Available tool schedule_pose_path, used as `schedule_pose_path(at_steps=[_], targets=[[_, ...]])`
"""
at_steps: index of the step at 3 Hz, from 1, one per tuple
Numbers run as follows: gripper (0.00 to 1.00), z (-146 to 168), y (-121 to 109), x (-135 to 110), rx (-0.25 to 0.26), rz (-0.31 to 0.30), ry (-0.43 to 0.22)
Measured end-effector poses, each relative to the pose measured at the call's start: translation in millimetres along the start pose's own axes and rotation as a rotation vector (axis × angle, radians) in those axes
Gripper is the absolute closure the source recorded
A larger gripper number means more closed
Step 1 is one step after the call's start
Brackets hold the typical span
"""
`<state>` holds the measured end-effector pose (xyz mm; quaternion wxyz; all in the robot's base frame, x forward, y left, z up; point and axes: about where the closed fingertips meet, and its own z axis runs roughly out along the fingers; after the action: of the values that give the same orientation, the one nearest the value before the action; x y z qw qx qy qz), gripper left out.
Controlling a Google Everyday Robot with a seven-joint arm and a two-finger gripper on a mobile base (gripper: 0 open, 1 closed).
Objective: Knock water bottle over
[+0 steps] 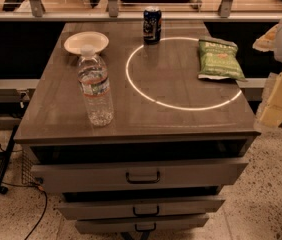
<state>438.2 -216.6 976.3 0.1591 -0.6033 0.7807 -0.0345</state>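
The water bottle [95, 87] is clear ribbed plastic with a white cap and a white-and-red label band. It stands upright near the front left of the brown tabletop [181, 119]. My gripper [277, 103] shows as pale yellow parts at the right edge of the view, beyond the table's right side. It is far to the right of the bottle and touches nothing.
A dark blue soda can [152, 25] stands at the back centre. A white paper plate [86, 42] lies at the back left, behind the bottle. A green chip bag [219, 59] lies at the right. A bright light ring [181, 73] marks the tabletop. Three drawers [141, 176] stand partly open below.
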Motion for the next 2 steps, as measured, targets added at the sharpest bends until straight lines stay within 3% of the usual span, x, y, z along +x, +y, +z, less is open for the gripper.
schedule_pose_path(at_steps=[1,2], targets=[[0.0,0.0,0.0,0.0,0.0,0.0,0.0],[0.0,17.5,-0.4,-27.2,-0.025,-0.014,-0.103]])
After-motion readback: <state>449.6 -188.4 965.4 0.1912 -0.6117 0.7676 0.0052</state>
